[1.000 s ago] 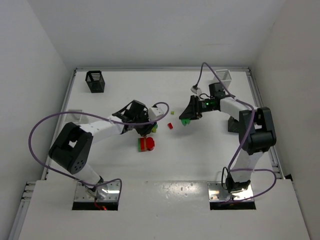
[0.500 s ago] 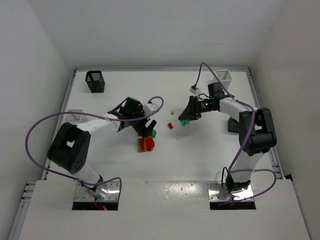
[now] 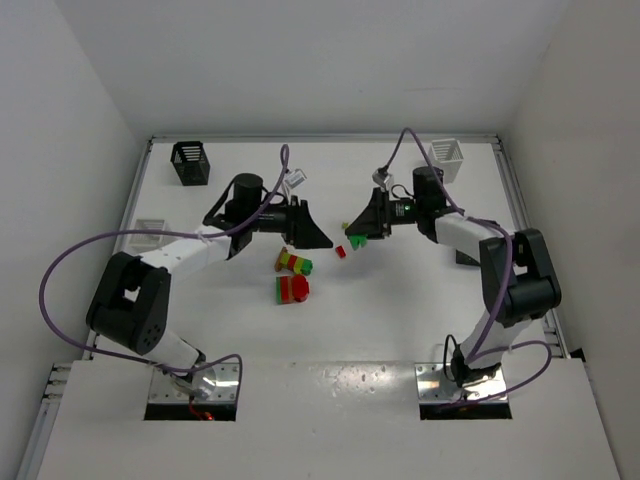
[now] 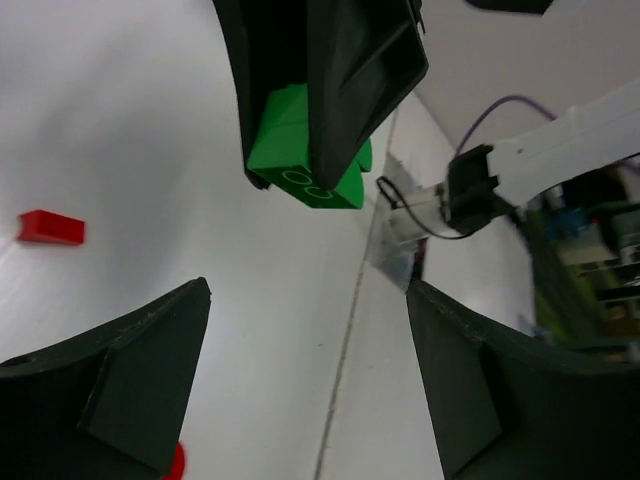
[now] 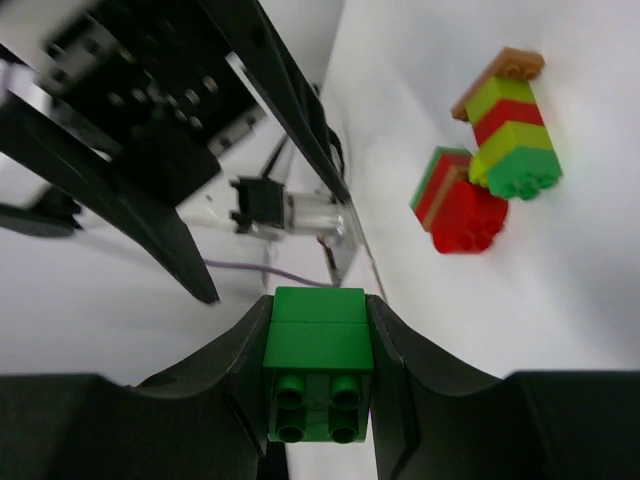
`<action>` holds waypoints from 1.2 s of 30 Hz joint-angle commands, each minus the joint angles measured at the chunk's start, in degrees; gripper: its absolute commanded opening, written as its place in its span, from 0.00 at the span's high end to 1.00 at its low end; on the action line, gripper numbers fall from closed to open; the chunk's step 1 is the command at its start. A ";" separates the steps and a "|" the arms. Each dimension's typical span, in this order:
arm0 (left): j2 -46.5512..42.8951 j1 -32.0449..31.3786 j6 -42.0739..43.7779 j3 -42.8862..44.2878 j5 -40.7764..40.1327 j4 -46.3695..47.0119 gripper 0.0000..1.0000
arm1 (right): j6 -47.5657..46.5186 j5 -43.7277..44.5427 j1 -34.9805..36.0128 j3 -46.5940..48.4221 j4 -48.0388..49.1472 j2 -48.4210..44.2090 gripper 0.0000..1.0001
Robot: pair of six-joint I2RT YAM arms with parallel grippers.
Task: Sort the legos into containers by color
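My right gripper (image 3: pixel 353 232) is shut on a stack of two dark green legos (image 5: pixel 318 370), held above the table near the middle. My left gripper (image 3: pixel 318 238) faces it from the left, open, with nothing between its fingers (image 4: pixel 130 390). In the left wrist view the green legos (image 4: pixel 300 150) hang ahead in the other gripper's jaws. A multicolour stack of legos (image 3: pixel 294 264) lies on the table below the left gripper, next to a red-and-green stack (image 3: pixel 293 290). A tiny red piece (image 3: pixel 341 251) lies between the grippers.
A black container (image 3: pixel 190 162) stands at the back left and a white one (image 3: pixel 445 155) at the back right. Another white container (image 3: pixel 150 230) sits at the left edge. A dark container (image 3: pixel 465 255) is partly hidden behind the right arm.
My left gripper opened and let go of the multicolour stack, then lifted and swung to point right. My right gripper carried the green legos leftward toward it.
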 commanded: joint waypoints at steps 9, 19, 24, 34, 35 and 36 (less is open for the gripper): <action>1.81 -0.51 -35.51 -4.24 2.77 27.46 0.28 | 47.51 13.72 0.03 -9.64 51.86 -1.36 1.00; 7.09 -0.51 -42.02 -1.69 2.77 31.14 0.28 | 58.86 18.47 0.56 -12.71 67.08 1.98 1.00; 7.61 -1.03 -44.57 -1.16 2.77 31.78 0.28 | 58.86 20.23 1.09 -14.03 68.40 2.51 1.00; 7.00 -1.04 -46.24 -0.63 1.71 32.31 0.28 | 58.25 20.76 3.28 -14.56 70.77 3.57 1.00; 7.00 -1.04 -46.85 -0.63 1.71 32.31 0.28 | 58.24 20.76 3.28 -14.04 70.77 3.57 1.00; 7.00 -1.04 -46.86 -0.63 1.71 32.83 0.28 | 57.63 20.76 3.98 -14.03 70.77 3.57 1.00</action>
